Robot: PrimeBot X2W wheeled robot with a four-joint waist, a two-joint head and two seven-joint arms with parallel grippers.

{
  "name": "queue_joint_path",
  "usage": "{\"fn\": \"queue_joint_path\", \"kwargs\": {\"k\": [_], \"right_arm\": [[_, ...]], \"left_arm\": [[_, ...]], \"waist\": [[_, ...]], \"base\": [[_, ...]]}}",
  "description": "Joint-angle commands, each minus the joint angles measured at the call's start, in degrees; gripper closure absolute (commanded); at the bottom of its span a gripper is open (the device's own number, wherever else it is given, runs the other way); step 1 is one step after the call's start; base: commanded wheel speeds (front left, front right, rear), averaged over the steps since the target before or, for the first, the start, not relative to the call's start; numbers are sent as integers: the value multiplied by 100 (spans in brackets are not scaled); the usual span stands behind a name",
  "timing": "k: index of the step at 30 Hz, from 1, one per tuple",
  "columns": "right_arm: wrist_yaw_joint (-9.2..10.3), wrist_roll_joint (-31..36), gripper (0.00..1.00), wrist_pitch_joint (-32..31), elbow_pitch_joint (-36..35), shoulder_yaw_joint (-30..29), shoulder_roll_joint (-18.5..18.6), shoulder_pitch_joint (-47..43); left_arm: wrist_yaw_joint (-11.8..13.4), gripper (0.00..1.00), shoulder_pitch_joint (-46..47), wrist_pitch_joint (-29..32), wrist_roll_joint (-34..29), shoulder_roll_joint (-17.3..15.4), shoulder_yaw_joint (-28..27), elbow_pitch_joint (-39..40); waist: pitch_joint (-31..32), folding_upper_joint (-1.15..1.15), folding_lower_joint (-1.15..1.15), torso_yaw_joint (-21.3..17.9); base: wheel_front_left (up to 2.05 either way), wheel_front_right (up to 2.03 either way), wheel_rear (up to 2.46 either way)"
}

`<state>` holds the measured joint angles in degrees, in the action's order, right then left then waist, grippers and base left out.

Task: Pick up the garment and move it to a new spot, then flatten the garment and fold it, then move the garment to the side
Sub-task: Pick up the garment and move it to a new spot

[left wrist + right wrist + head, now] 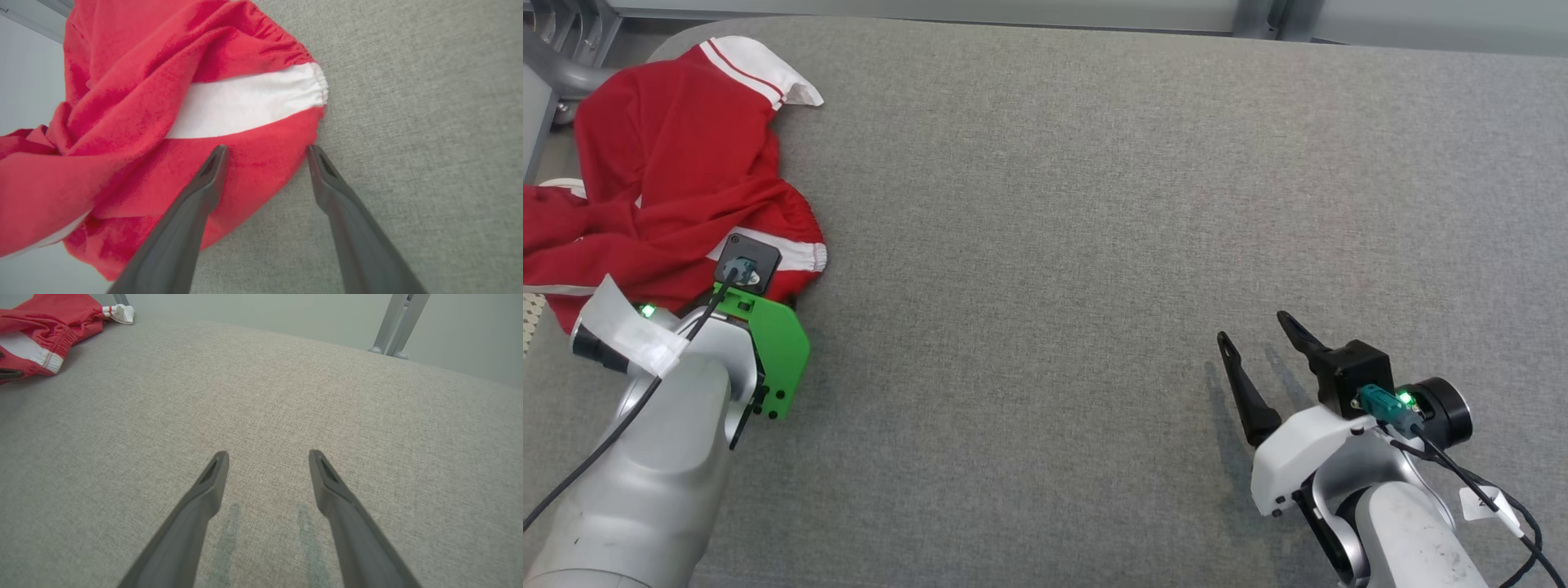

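Note:
The garment is red with white bands and lies crumpled at the far left of the grey table, partly hanging over the left edge. My left gripper is open right over its near edge: one finger sits above the red cloth, the other just beside the hem, with a white elastic band ahead of the tips. In the head view the left wrist covers those fingers. My right gripper stands open and empty above bare table at the lower right. The right wrist view has the garment far off at the upper left.
The table's grey fabric top stretches wide between the two arms. Metal frame legs stand beyond the far edge, and more grey frame shows past the far left corner. The left table edge runs close to the garment.

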<state>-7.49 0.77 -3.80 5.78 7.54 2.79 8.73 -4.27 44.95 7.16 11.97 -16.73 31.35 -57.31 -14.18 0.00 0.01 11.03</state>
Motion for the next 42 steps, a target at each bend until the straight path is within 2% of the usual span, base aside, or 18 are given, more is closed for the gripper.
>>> {"fn": "queue_joint_path", "kwargs": {"k": [1, 2, 3, 4, 8, 9, 10, 18, 24, 30, 36, 42], "right_arm": [[0, 49, 0, -21, -40, 16, 18, -27], [0, 52, 0, -47, -59, 28, 19, -27], [0, 65, 0, -55, -79, 29, 20, -28], [0, 66, 0, -75, -97, 45, 20, -39], [0, 78, 0, -138, -170, 48, 19, -122], [0, 85, 0, -152, -187, 35, 19, -145], [0, 88, 0, -162, -204, 22, 19, -162], [0, 15, 0, -137, -250, -102, 19, -227], [0, -196, 0, 8, -180, -429, 20, -314], [0, -424, 0, 179, 0, -702, 17, -493], [0, -632, 0, 306, 236, -762, 18, -795], [0, -810, 0, 439, 355, -728, 19, -935]], "left_arm": [[71, 6, 89, -53, 30, 10, -30, -109], [108, 20, 105, -86, 38, 32, -28, -187], [145, 41, 122, -106, 52, 57, -31, -281], [171, 52, 135, -116, 34, 58, -11, -374], [112, 63, 203, -86, 49, 83, 45, -662], [101, 71, 218, -84, 67, 94, 48, -716], [125, 100, 231, -138, 76, 101, 39, -744], [310, 100, 349, -621, 316, 281, -158, -838], [216, 100, 607, -1073, 330, 668, -72, -611], [70, 100, 941, -1447, 368, 1032, 55, -268], [-111, 100, 1108, -1669, 385, 1231, 276, 161], [-187, 100, 1215, -1656, 473, 1350, 510, 732]], "waist": [[18, 0, -1, -37], [21, 0, -1, -57], [26, 0, -1, -78], [35, 0, -1, -104], [46, 0, -1, -188], [43, 0, -1, -203], [38, 0, -1, -215], [81, 0, -1, -178], [338, 0, -1, 90], [846, 0, -1, 269], [1423, 0, -1, 241], [1749, 0, -1, -6]], "base": [[0, 0, 0], [0, 0, 0], [0, 0, 0], [0, 0, 0], [0, 0, 0], [0, 0, 0], [0, 0, 0], [0, 0, 0], [0, 0, 0], [0, 0, 0], [0, 0, 0], [0, 0, 0]]}}
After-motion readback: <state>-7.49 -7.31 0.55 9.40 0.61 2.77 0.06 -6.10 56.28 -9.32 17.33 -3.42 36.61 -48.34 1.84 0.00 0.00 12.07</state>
